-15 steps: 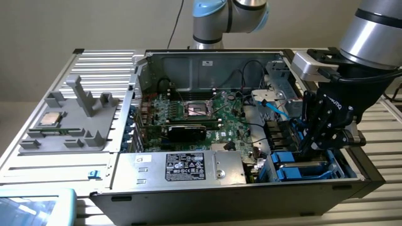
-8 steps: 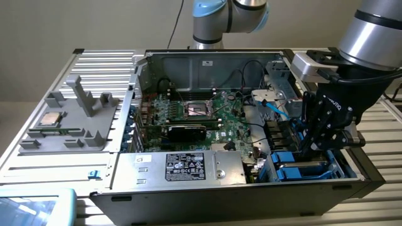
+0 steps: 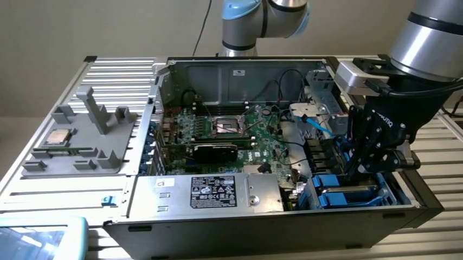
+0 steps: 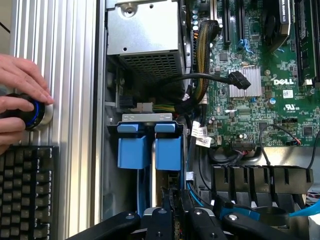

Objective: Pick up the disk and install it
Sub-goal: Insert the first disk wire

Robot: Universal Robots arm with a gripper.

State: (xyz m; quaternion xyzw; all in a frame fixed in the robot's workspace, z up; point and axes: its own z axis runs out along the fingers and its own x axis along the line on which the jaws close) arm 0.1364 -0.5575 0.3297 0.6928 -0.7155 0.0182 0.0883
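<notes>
Downward, arm (image 3: 428,40) leans over case (image 3: 239,230); pincer (image 3: 359,173) at disk (image 3: 347,196).

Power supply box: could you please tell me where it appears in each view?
Exterior view: the power supply lies along the near edge of the case, to the exterior view's left of the blue drive carriers.
Wrist view: the power supply is the silver meshed box, with the blue drive carriers between it and the gripper.
Shared landmark: the blue drive carriers.
</notes>
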